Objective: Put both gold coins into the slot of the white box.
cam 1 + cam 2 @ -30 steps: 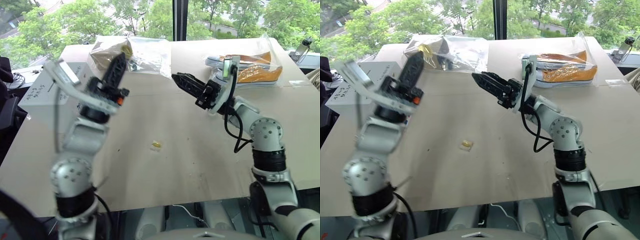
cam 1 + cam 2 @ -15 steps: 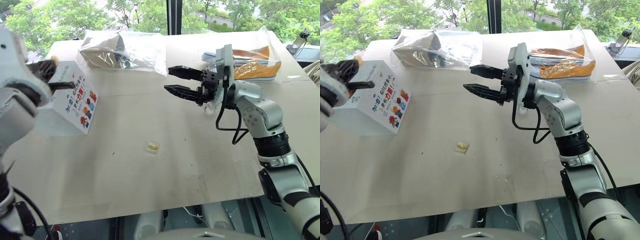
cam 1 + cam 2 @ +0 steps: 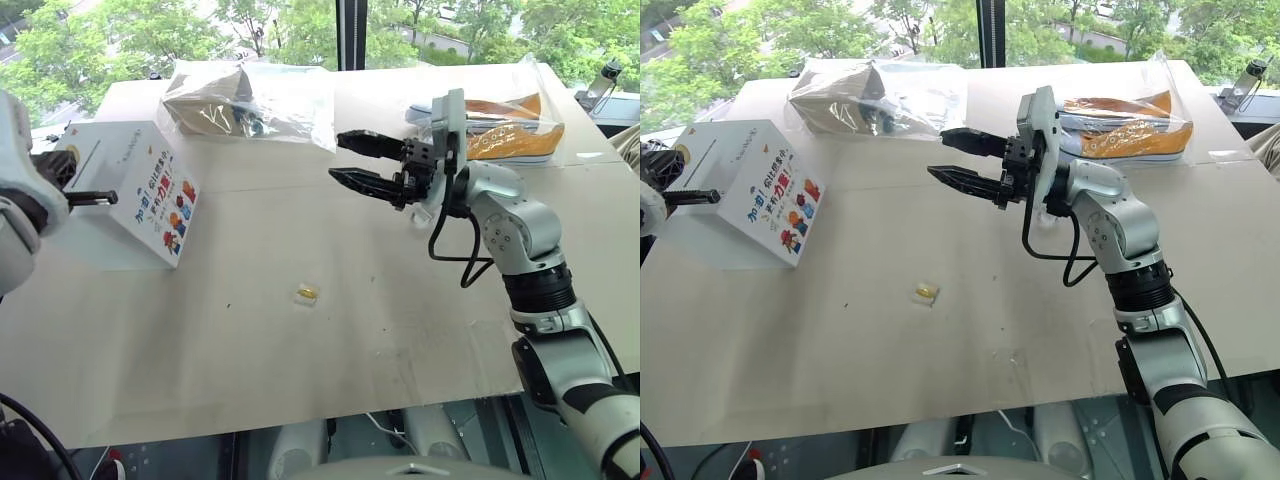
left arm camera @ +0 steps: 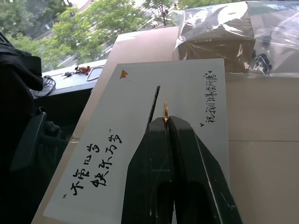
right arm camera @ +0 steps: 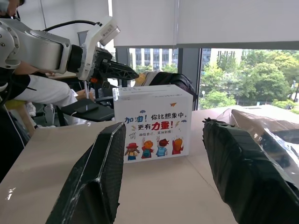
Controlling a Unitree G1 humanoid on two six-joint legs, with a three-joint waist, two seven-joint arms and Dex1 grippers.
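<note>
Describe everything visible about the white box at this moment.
The white box is a cardboard-looking cuboid resting on the table near its left edge. Its top carries black handwritten-style lettering, a small orange mark and a thin dark slot. The side facing the open right gripper shows cartoon figures with red writing. The shut left gripper holds a gold coin beside the slot.

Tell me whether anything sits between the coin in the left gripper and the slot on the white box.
Nothing visible does. The left gripper is shut on a gold coin, edge-on just above the top of the white box, with the slot right beside it and bare box top between them.
</note>
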